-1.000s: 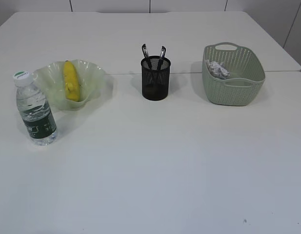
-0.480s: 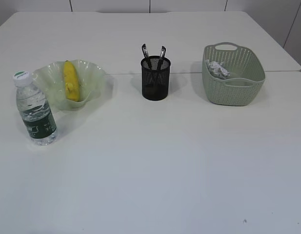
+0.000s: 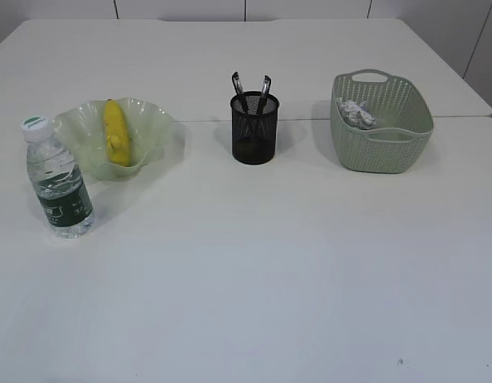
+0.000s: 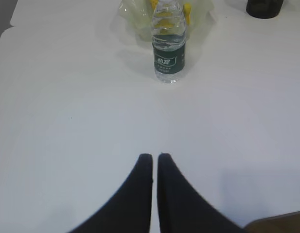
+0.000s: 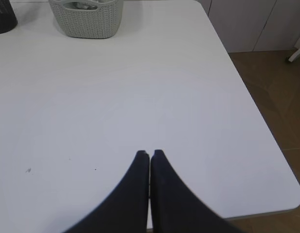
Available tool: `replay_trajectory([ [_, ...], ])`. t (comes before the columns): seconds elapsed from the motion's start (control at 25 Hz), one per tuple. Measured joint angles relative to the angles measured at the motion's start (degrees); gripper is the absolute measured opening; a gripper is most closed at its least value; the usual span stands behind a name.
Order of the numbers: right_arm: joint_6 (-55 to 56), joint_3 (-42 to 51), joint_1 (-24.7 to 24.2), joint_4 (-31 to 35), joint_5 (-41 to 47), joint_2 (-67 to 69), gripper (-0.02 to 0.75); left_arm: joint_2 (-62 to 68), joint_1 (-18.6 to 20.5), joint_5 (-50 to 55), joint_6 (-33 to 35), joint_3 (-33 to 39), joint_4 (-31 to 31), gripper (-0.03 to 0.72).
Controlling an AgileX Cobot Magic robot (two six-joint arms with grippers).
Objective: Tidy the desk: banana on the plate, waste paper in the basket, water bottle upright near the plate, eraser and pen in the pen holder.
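A yellow banana lies in the pale green wavy plate. The water bottle stands upright just left of and in front of the plate; it also shows as the bottle in the left wrist view. Two pens stick out of the black mesh pen holder; the eraser is hidden. Crumpled waste paper rests inside the green basket. My left gripper is shut and empty over bare table, well short of the bottle. My right gripper is shut and empty too.
The white table's right edge and near right corner are close to my right gripper, with brown floor beyond. The basket stands far ahead of it on the left. A seam between two tabletops runs behind the objects.
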Motion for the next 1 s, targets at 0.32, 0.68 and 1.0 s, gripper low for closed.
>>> replay_trajectory([
  [0.32, 0.0, 0.0, 0.0, 0.0, 0.0, 0.0, -0.013, 0.0, 0.0, 0.0, 0.0, 0.0, 0.0, -0.001],
  [0.68, 0.0, 0.0, 0.0, 0.0, 0.0, 0.0, -0.013, 0.0, 0.0, 0.0, 0.0, 0.0, 0.0, -0.001],
  [1.0, 0.0, 0.0, 0.0, 0.0, -0.02, 0.0, -0.013, 0.0, 0.0, 0.0, 0.0, 0.0, 0.0, -0.001],
])
